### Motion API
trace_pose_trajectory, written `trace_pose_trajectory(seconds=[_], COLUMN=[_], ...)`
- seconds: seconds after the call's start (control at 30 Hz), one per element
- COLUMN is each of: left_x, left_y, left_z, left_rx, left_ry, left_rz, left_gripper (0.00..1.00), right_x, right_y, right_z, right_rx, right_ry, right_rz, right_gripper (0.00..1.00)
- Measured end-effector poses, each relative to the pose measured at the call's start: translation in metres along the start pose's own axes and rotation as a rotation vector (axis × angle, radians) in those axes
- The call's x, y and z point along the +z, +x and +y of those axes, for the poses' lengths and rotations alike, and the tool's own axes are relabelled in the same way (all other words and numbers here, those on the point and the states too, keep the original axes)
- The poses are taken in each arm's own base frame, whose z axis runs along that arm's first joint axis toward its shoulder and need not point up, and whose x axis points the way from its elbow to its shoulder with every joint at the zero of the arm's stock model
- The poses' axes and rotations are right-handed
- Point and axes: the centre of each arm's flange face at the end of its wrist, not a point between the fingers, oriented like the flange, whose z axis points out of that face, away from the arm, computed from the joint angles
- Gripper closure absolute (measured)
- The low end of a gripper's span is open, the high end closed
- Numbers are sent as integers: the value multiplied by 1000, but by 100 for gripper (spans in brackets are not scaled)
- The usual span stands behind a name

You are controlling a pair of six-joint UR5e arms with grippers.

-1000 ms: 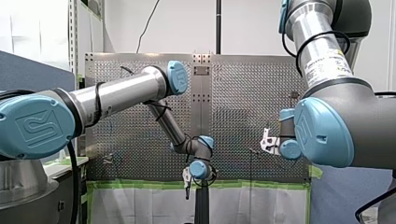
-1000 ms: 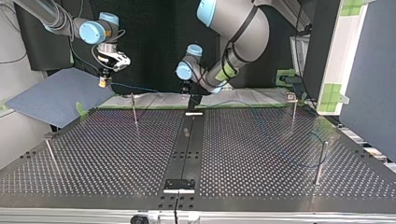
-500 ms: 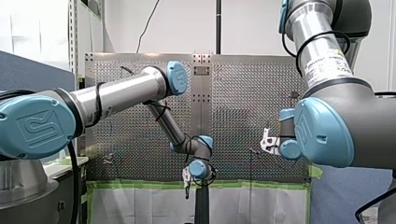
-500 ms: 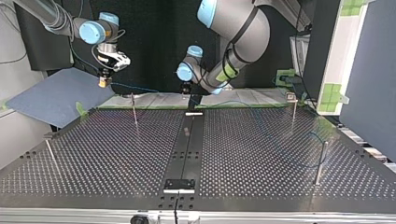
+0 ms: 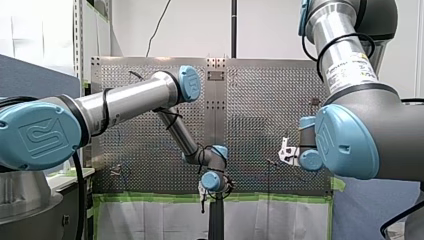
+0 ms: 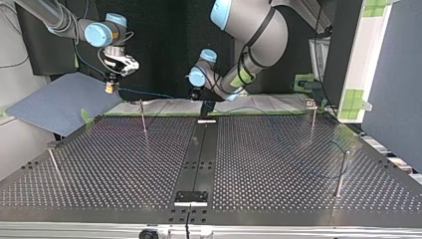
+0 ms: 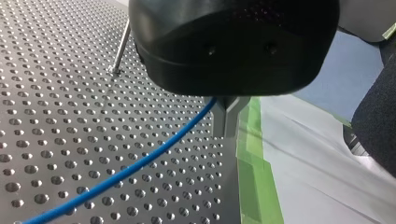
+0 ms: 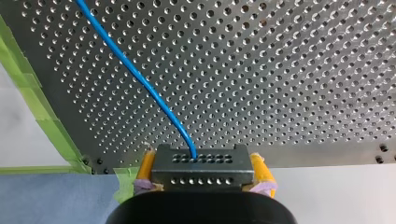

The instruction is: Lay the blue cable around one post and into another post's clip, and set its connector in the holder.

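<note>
The blue cable (image 7: 140, 163) runs over the perforated table (image 7: 56, 93) and up between the metal fingers of my left gripper (image 7: 225, 116), which is shut on it near the green-taped edge. My right gripper (image 8: 201, 163) has yellow pads shut on the metal connector (image 8: 201, 173), and the cable (image 8: 135, 74) leaves the connector's face. In the top view my right gripper (image 6: 110, 87) hangs above the far left corner. From it the cable (image 6: 149, 93) stretches across to my left arm's gripper (image 5: 202, 199) at the middle of the far edge.
Upright posts stand on the table: one near the far left (image 6: 143, 118), one with a clip head at the far right (image 6: 312, 113), a thicker one at the right (image 6: 342, 172), a thin one at the left (image 6: 53, 165). A black plate (image 6: 190, 196) lies at the near centre.
My left gripper has gone from open to shut on the blue cable and has dipped slightly. My right arm has stayed still with the connector.
</note>
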Motion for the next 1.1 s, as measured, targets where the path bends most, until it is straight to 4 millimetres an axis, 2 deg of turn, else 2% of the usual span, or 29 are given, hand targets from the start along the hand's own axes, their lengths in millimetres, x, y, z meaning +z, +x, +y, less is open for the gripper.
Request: trace_pose_trajectory(seconds=[0.5, 0.53, 0.57, 0.6, 0.63, 0.67, 0.7, 0.73, 0.77, 0.8, 0.87, 0.93, 1.0, 1.1], left_x=[-3, -3, -3, -3, -3, -4, -3, -3, -3, -3, -3, -4, -4, -3], left_y=[3, 3, 3, 3, 4, 4, 3, 4, 3, 3, 4, 4, 3, 3], left_z=[-6, -6, -6, -6, -6, -6, -6, -6, -6, -6, -6, -6, -5, -3], left_rx=[23, 27, 32, 39, 44, 49, 55, 58, 61, 64, 65, 65, 65, 64], left_ry=[8, 8, 9, 9, 9, 9, 9, 9, 9, 9, 9, 7, 0, -9], left_rz=[10, 10, 10, 10, 10, 10, 10, 10, 10, 10, 11, 11, 11, 9], left_gripper=[100, 97, 87, 87, 69, 56, 35, 35, 17, 17, 1, 1, 6, 9], right_x=[2, 2, 2, 2, 2, 2, 2, 2, 2, 2, 2, 2, 2, 2], right_y=[1, 1, 1, 1, 1, 1, 1, 1, 1, 1, 1, 1, 1, 1], right_z=[7, 7, 7, 7, 7, 7, 7, 7, 7, 7, 7, 7, 7, 7], right_rx=[2, 1, 1, 1, 1, 2, 2, 2, 2, 2, 2, 2, 2, 1], right_ry=[-13, -13, -13, -13, -13, -13, -13, -13, -13, -13, -13, -13, -13, -13], right_rz=[1, 1, 1, 1, 2, 3, 3, 3, 3, 3, 3, 3, 3, 4], right_gripper=[100, 100, 100, 100, 100, 100, 100, 100, 100, 100, 100, 100, 100, 100])
